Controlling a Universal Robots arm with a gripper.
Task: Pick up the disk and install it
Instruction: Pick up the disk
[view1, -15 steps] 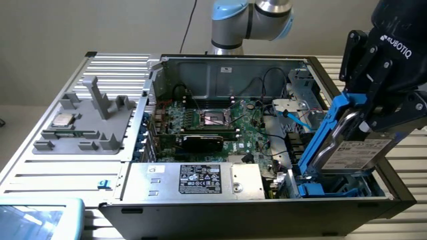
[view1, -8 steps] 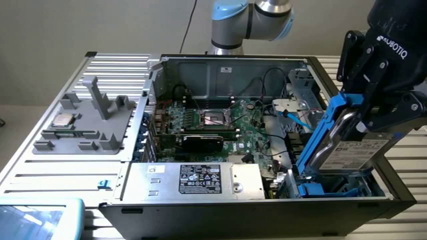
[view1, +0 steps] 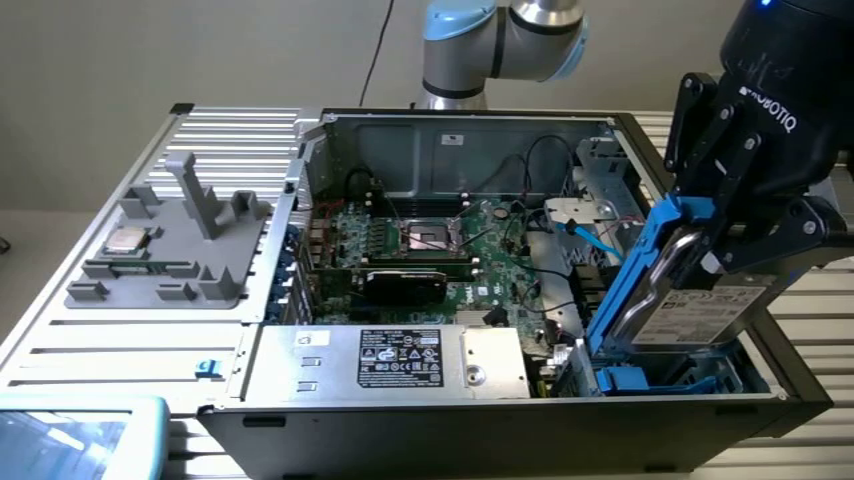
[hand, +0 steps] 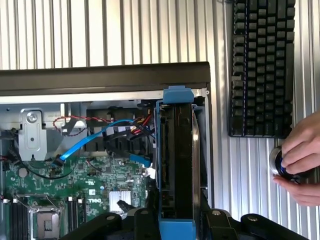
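One black gripper (view1: 747, 255) is clamped on the disk (view1: 701, 310), its fingers pressing the two broad faces of the flat grey-metal slab. The disk stands on edge and leans a little, a blue plastic bracket running along its rim and a white label with black print on the face turned toward the exterior view. Its lower end dips into the corner compartment of the open computer case (view1: 467, 420), at the exterior view's right, just above some loose-looking blue plastic pieces (view1: 627, 380); whether it touches them I cannot tell. In the wrist view the disk (hand: 175, 150) appears edge-on, a thin dark slab framed in blue, with the gripper (hand: 176, 220) straddling it. Inside the case lie a green circuit board (view1: 441, 240), a boxy silver unit with a black-and-white sticker (view1: 387, 360), and a thin blue cable (hand: 95, 137) curving across. The case sits on a ribbed metal desk (view1: 80, 340), beside a grey plastic holder (view1: 160, 250) carrying a small square silver chip (view1: 127, 238). A black keyboard (hand: 260, 65) lies outside the case, and near it a hand (hand: 300, 160) rests on a small round object.
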